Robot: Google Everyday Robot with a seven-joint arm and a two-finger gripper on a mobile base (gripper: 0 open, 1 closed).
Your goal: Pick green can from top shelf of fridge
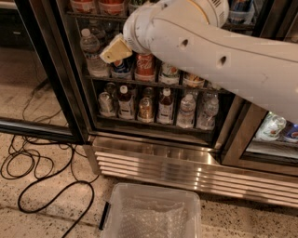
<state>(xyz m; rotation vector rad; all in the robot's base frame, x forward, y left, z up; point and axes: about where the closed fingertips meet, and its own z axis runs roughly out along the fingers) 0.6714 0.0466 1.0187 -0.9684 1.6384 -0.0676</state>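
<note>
My gripper, with its tan tip, is at the end of the big white arm and reaches into the open fridge. It is in front of the second shelf's cans, just below the top shelf. The green can does not clearly show; the arm covers much of the top shelf. Two red-labelled drinks stand on the top shelf's left part. A red cola can and a blue Pepsi can stand right behind and below the gripper.
A water bottle stands left of the gripper. Several bottles fill the lower shelf. The slatted steel base is below. A clear plastic bin and black cables lie on the floor. A second cooler is at right.
</note>
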